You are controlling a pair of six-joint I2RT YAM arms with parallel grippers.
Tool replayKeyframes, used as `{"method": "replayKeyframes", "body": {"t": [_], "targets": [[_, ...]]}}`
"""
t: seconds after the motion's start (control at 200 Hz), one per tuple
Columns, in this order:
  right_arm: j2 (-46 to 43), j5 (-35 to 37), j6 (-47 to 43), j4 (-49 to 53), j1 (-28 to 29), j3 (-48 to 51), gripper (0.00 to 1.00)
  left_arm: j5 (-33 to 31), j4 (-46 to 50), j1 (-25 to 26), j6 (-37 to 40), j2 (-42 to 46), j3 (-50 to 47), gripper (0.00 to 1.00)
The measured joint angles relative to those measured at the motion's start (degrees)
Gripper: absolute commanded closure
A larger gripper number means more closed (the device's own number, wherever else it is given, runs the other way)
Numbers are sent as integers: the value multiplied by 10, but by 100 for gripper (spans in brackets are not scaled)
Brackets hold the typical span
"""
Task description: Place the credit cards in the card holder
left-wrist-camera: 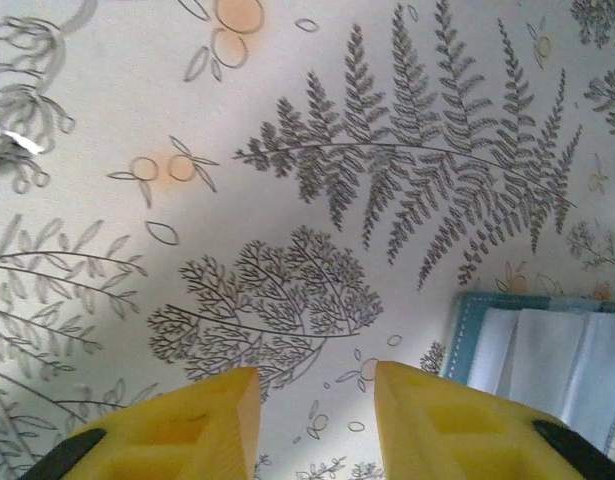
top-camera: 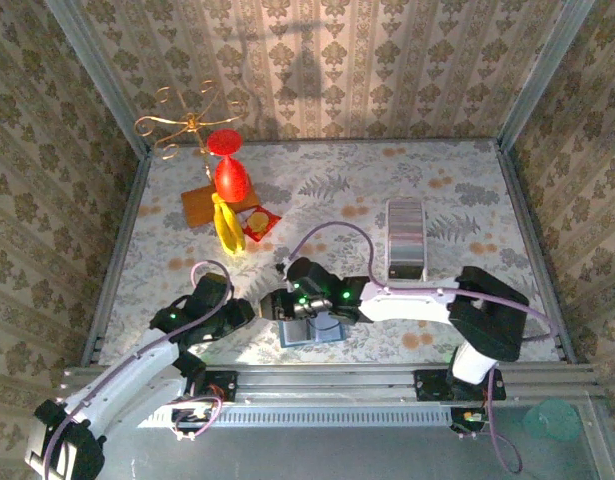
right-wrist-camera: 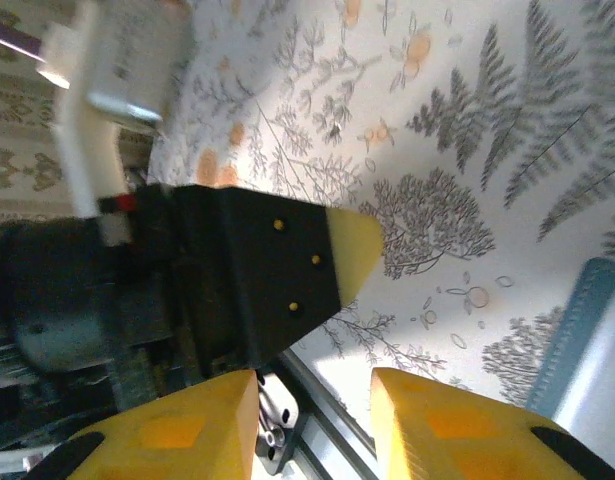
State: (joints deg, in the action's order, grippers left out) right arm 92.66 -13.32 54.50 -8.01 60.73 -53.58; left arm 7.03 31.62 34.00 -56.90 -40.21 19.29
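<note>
Teal and flat, the card holder [top-camera: 327, 335] is lying on the fern-printed table [top-camera: 457, 190] at its near edge, about midway between left and right, with pale panels showing on its face. The right jaws are hovering by the holder's left edge, standing apart and empty. The left jaws are hanging just left of them, likewise released, with bare cloth showing between their yellow fingers [left-wrist-camera: 187, 430]. A banana [top-camera: 227, 225] is resting far left.
</note>
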Motion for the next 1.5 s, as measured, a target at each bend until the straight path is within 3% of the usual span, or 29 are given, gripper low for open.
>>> {"method": "replayKeyframes", "body": {"t": [0.14,0.25,0.285,0.37,0.435,0.655,0.81,1.075,1.5], "targets": [[-91,11,-88,61,-69,12,59,19,-23,18,17,-30,3,50],[-174,17,-222,126,-146,13,56,20,-39,60,33,-64,21,42],[-197,19,-271,144,-169,13,53,19,-45,76,39,-80,31,41],[-251,21,-422,187,-216,17,32,16,-64,110,46,-122,55,38],[-283,23,-543,223,-242,23,28,14,-80,130,52,-154,68,38],[-298,21,-892,374,-368,25,20,12,-106,166,68,-250,94,37],[-298,35,-1060,403,-450,52,17,11,-111,172,73,-285,102,36],[-233,54,-1221,397,-510,79,18,3,-103,174,76,-315,123,41],[-145,64,-1296,316,-510,79,18,0,-85,174,77,-353,147,48]]}}
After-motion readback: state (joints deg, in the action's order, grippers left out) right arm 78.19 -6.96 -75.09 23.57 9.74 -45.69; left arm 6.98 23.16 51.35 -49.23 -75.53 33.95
